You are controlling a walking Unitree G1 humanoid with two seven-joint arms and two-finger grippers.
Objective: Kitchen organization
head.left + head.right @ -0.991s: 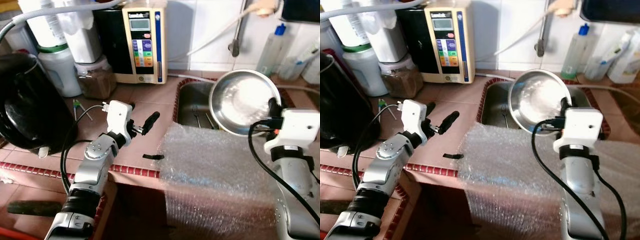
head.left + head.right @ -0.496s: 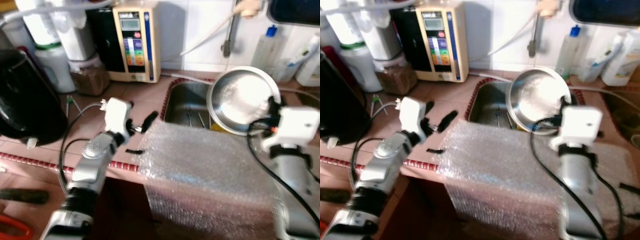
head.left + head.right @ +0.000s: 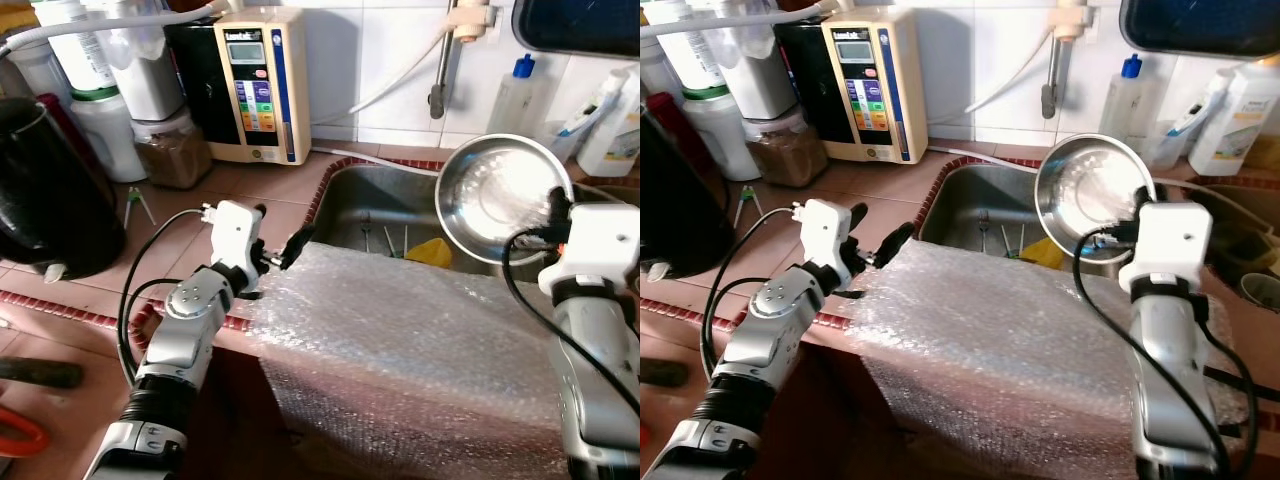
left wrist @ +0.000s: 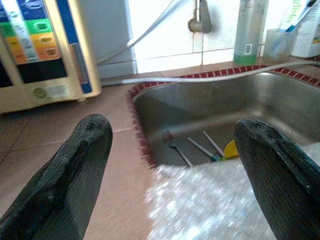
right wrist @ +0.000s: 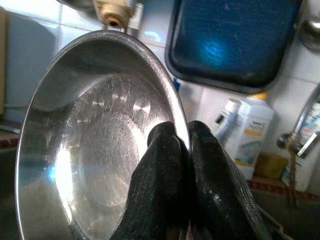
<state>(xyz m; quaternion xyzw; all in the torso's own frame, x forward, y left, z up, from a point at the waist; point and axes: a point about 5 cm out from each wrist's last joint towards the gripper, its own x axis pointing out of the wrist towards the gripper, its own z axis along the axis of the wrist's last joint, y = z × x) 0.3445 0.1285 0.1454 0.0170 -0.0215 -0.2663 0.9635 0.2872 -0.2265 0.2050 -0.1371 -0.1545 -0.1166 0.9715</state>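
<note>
Camera has swung right and pulled back since a second ago; sink (image 3: 400, 205) now sits more central. Right tool (image 5: 180, 150) stays pinched on rim of steel bowl (image 3: 500, 195), tilted above sink's right side. Left tool (image 3: 280, 250) spread wide, empty, over tabletop (image 3: 190, 215) beside bubble wrap (image 3: 420, 350). Bowl likely awaits placement.

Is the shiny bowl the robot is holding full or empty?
Empty. The steel bowl is tipped on its side in the right gripper, pinched at the rim, and its bare shiny inside shows.
</note>
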